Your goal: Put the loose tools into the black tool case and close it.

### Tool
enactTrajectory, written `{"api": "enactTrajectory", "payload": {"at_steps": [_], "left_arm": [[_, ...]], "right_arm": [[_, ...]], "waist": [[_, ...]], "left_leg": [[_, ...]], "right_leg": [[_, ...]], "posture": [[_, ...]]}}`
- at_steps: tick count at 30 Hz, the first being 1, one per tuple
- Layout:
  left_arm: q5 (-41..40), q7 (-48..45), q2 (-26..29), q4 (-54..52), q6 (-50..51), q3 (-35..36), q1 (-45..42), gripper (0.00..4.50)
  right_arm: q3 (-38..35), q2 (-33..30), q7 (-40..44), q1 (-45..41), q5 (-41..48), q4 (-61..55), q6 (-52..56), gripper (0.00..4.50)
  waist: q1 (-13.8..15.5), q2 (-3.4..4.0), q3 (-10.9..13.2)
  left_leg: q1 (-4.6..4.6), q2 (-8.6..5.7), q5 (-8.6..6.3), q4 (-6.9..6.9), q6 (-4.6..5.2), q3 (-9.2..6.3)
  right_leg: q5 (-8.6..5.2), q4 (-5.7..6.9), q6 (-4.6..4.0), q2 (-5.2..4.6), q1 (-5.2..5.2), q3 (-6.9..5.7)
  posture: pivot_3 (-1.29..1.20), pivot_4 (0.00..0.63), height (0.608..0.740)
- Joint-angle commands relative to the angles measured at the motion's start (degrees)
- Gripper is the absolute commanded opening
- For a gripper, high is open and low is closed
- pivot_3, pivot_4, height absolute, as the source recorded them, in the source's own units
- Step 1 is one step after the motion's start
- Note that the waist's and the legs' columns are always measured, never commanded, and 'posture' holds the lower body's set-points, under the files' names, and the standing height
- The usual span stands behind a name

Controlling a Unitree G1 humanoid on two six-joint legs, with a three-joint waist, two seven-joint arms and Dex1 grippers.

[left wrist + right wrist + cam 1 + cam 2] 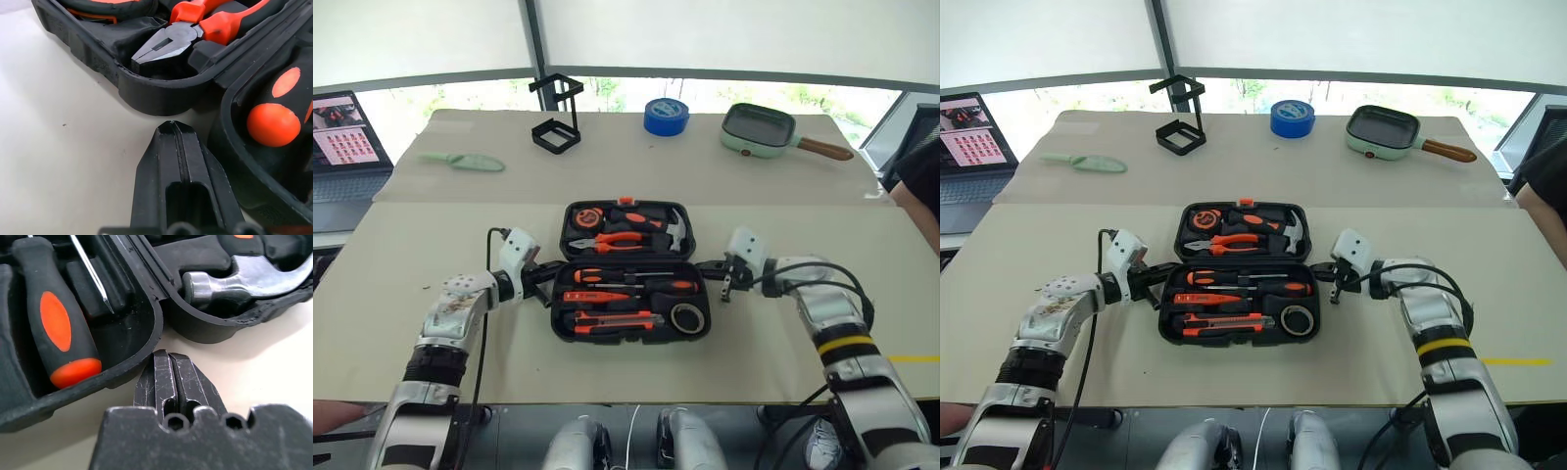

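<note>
both clenched pincers, left pincer (546, 274) and right pincer (713, 266), flank open black tool case (628, 257).

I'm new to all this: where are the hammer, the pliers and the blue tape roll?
Hammer (234, 279): right wrist view, steel head.
Pliers (166, 44): left wrist view, metal jaws.
Blue tape roll (666, 116): left eye view, outer side.

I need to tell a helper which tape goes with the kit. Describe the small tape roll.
The black tool case lies open mid-table. The small dark tape roll sits in its near half, right-hand corner. Unlike the big blue tape roll at the far edge, it is dark and lies flat.
</note>
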Motion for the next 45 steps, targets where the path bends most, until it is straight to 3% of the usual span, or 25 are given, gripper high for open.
{"api": "enactTrajectory", "payload": {"at_steps": [1, 6, 7, 8, 9, 13, 14, 16, 20, 23, 28, 39, 42, 45], "left_arm": [[-1.4, -2.8, 1.4, -5.2, 0.8, 0.1, 2.4, 0.01], [-1.9, -2.4, 4.4, -6.1, 4.0, 3.0, 4.6, 0.01], [0.0, -1.5, 5.9, -5.6, 3.8, 2.8, 5.1, 0.01], [2.1, 0.6, 7.6, -5.1, 5.5, 2.5, 5.3, 0.00], [3.6, 2.1, 8.7, -4.7, 6.6, 2.3, 5.4, 0.00], [-3.0, 1.3, 9.4, -7.2, 14.8, 6.0, 5.1, 1.10], [-5.6, 0.8, 11.0, -8.6, 22.5, 6.8, 4.0, 1.46], [-9.3, -0.4, 14.4, -10.0, 36.6, 6.8, 0.9, 2.23], [-13.9, -0.3, 14.8, -8.5, 47.6, 7.3, -6.6, 3.52], [-13.8, 4.3, 11.2, -4.2, 51.0, 8.4, -14.0, 4.43], [-11.3, 7.5, 7.3, 1.8, 53.7, 3.2, -22.5, 4.43], [-7.8, 6.3, 3.1, 10.0, 49.4, -2.2, -27.6, 4.43], [-6.8, 6.3, 2.1, 11.8, 47.4, -2.6, -28.2, 3.74], [-5.9, 6.6, 0.8, 14.1, 44.2, -1.9, -28.8, 2.56]], "right_arm": [[0.5, -0.1, 0.5, 4.2, 2.4, -10.9, 4.6, 0.00], [-3.4, 1.2, -4.5, 9.2, 4.3, -16.8, 8.0, 0.00], [-4.8, 0.1, -4.6, 10.2, 6.2, -18.1, 13.9, 0.00], [-5.9, -1.4, -3.5, 11.1, 6.6, -18.4, 12.5, 0.58], [-6.4, -2.6, -2.6, 11.8, 6.7, -18.8, 11.3, 0.76], [-8.9, -5.1, -1.7, 13.4, 11.9, -23.5, 18.7, 2.15], [-9.1, -7.5, -2.5, 13.1, 11.0, -25.3, 22.2, 2.53], [-9.7, -11.8, -4.2, 10.5, 11.9, -28.9, 34.4, 3.26], [-9.9, -13.6, -6.1, 1.7, 19.3, -31.0, 57.3, 4.48], [-8.0, -12.4, -9.4, -5.9, 21.4, -29.0, 72.3, 4.50], [-6.2, -5.2, -17.5, -16.2, 19.5, -20.8, 83.9, 4.50], [-6.9, 2.1, -27.5, -22.1, 15.4, -6.2, 80.2, 4.50], [-7.8, 2.8, -29.5, -22.3, 15.0, -4.4, 81.1, 3.82], [-10.6, 4.3, -32.6, -23.2, 14.3, -1.5, 81.9, 2.71]], "waist": [[0.0, 0.00, 0.0], [0.0, 0.00, 0.0], [0.0, -0.01, 0.0], [0.0, 0.00, 0.0], [0.1, 0.01, 0.0], [0.1, 0.02, 0.0], [0.0, 0.01, 0.0], [0.2, -0.01, 0.0], [0.1, -0.01, 0.0], [0.5, -0.09, 0.1], [0.7, -0.23, 0.1], [0.0, -0.23, 0.1], [0.0, -0.23, 0.1], [0.1, -0.24, 0.1]], "left_leg": [[0.00, 0.00, 0.00, -0.02, 0.00, 0.00], [0.05, 0.00, -0.11, -0.06, -0.19, -0.04], [0.04, 0.00, -0.11, -0.06, -0.20, -0.05], [0.05, 0.01, -0.12, -0.06, -0.22, -0.05], [0.03, 0.00, -0.15, -0.06, -0.26, -0.05], [0.17, 0.00, -0.21, -0.07, -0.38, -0.05], [0.21, 0.02, -0.22, -0.07, -0.41, -0.06], [0.16, 0.02, -0.19, -0.07, -0.46, -0.08], [0.04, -0.03, -0.05, -0.07, -0.26, -0.06], [-0.05, -0.03, 0.06, -0.05, -0.09, -0.20], [-0.28, -0.13, 0.10, -0.02, 0.00, -0.25], [-0.95, -0.25, 0.15, 0.14, 0.04, 0.01], [-0.83, -0.22, 0.19, 0.18, -0.03, 0.06], [-0.76, -0.20, 0.26, 0.21, -0.14, 0.06]], "right_leg": [[0.00, 0.00, 0.00, -0.04, 0.00, 0.00], [-0.01, 0.02, 0.00, -0.28, 0.00, 0.00], [-0.01, 0.02, 0.00, -0.29, 0.00, 0.00], [-0.01, 0.02, 0.01, -0.27, -0.01, 0.00], [-0.01, 0.03, 0.01, -0.29, -0.03, 0.01], [-0.17, 0.06, 0.29, -0.38, 0.05, 0.04], [-0.18, 0.09, 0.32, -0.41, 0.07, 0.04], [-0.18, 0.18, 0.31, -0.50, 0.00, 0.07], [-0.19, 0.30, 0.29, -0.45, -0.18, 0.04], [-0.10, 0.27, 0.13, -0.43, -0.14, 0.06], [0.08, 0.21, -0.14, -0.25, -0.22, 0.02], [0.06, 0.64, -0.03, 0.12, -0.96, -0.10], [0.04, 0.71, 0.00, 0.13, -0.89, -0.01], [0.02, 0.70, 0.04, 0.12, -0.88, 0.04]], "posture": [[0.00, 0.150, 0.740], [0.00, 0.150, 0.740], [0.00, 0.150, 0.740], [0.00, 0.150, 0.740], [0.00, 0.150, 0.740], [0.00, 0.150, 0.740], [0.00, 0.150, 0.740], [0.00, 0.150, 0.740], [0.00, 0.150, 0.740], [0.00, 0.150, 0.740], [0.00, 0.150, 0.740], [0.00, 0.150, 0.740], [0.00, 0.150, 0.740], [0.00, 0.150, 0.740]]}}
